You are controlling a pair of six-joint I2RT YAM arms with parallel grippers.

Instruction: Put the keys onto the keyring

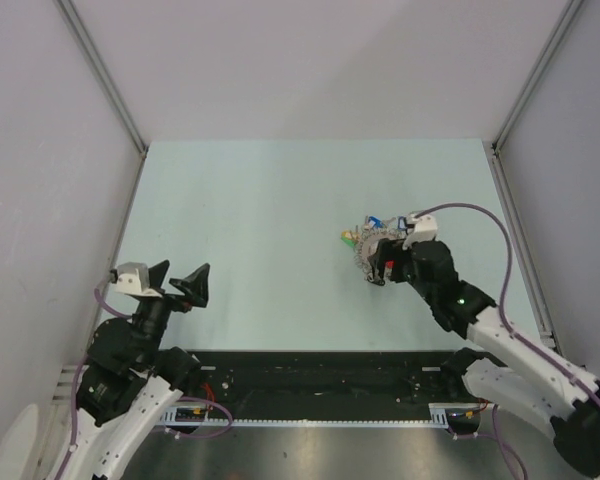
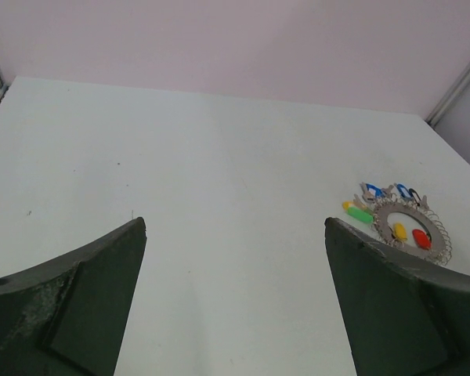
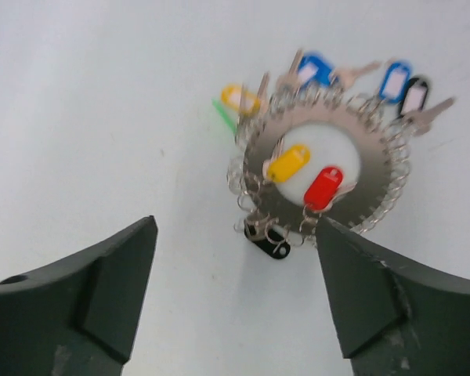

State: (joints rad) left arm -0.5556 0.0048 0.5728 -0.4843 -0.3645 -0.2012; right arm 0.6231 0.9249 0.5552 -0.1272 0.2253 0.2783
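The keyring (image 3: 376, 153) lies flat on the table, a silver ring with many small loops round it. Yellow (image 3: 288, 163) and red (image 3: 323, 188) tags lie inside it. Blue (image 3: 316, 69), black (image 3: 413, 95), yellow and green tagged keys fan out at its far side. A black tag (image 3: 271, 244) sits at its near edge. My right gripper (image 3: 235, 235) is open, held well above the table. In the top view the ring (image 1: 376, 250) is by the right gripper (image 1: 388, 268). My left gripper (image 1: 180, 277) is open and empty, far left. The ring shows in the left wrist view (image 2: 413, 229).
The pale table (image 1: 280, 220) is walled on three sides by white panels. A black rail (image 1: 320, 385) runs along the near edge between the arm bases.
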